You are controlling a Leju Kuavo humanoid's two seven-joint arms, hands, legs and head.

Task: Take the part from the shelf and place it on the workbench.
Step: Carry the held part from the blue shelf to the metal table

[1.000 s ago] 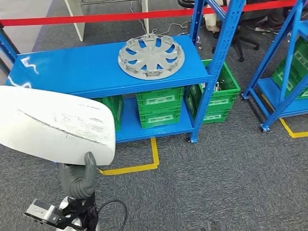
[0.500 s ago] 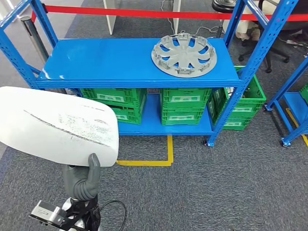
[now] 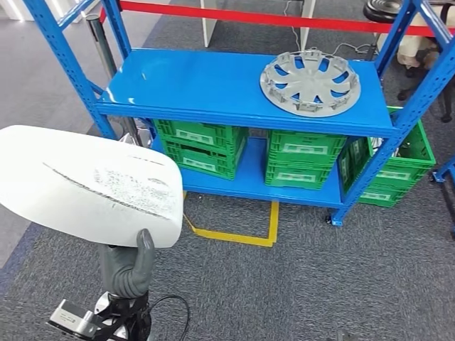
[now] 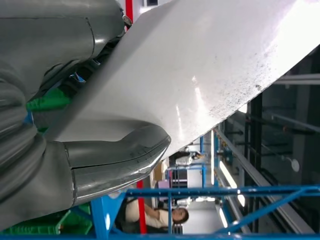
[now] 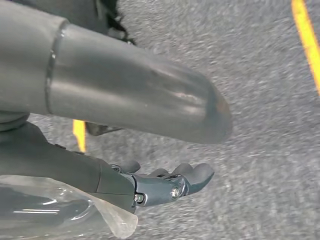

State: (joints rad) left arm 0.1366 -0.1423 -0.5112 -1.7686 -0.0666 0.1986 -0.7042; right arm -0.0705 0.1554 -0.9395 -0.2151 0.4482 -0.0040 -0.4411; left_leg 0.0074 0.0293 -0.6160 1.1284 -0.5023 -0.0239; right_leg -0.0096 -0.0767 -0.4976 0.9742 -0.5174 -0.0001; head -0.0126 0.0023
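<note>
My left hand (image 3: 126, 270) holds a large white curved panel, the part (image 3: 86, 185), from below at the lower left of the head view. The panel tilts slightly and hides most of the fingers. In the left wrist view the thick grey thumb (image 4: 113, 160) presses against the panel's glossy white surface (image 4: 211, 65). My right hand (image 5: 68, 160) hangs over grey carpet with its fingers (image 5: 177, 182) apart and nothing in them.
A blue shelf (image 3: 215, 78) stands ahead with a grey hubcap (image 3: 309, 82) on its top board and green crates (image 3: 204, 145) below. Red barrier tape (image 3: 257, 18) runs behind it. Yellow floor tape (image 3: 242, 236) marks the carpet. A person (image 4: 166, 216) sits far off.
The whole scene has slid to the right in the head view, so the camera has turned left. The white panel stays in my left hand in the same place.
</note>
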